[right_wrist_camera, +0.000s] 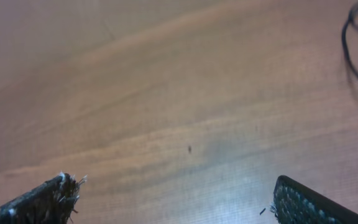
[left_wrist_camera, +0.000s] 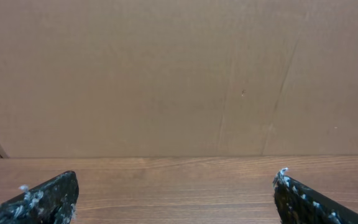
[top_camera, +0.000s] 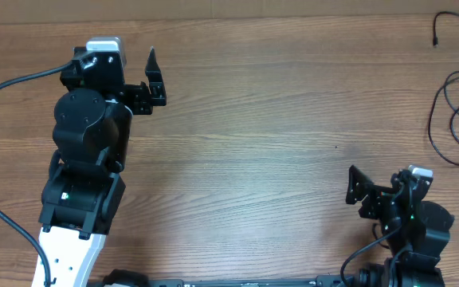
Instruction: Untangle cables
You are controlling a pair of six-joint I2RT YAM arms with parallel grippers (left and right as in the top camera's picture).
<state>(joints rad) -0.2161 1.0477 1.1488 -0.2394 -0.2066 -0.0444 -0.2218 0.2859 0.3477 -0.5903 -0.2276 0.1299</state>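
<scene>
Black thin cables [top_camera: 451, 121] are lying in loose loops at the far right edge of the brown wood-grain table [top_camera: 253, 119]. The right gripper [top_camera: 358, 193] sits near the front right corner with its jaws spread wide, well apart from the wires. The left gripper [top_camera: 156, 78] is spread wide too, holding nothing, facing a plain tan cardboard wall [left_wrist_camera: 166, 74].

cables [top_camera: 432, 126] partly beyond right edge
</scene>
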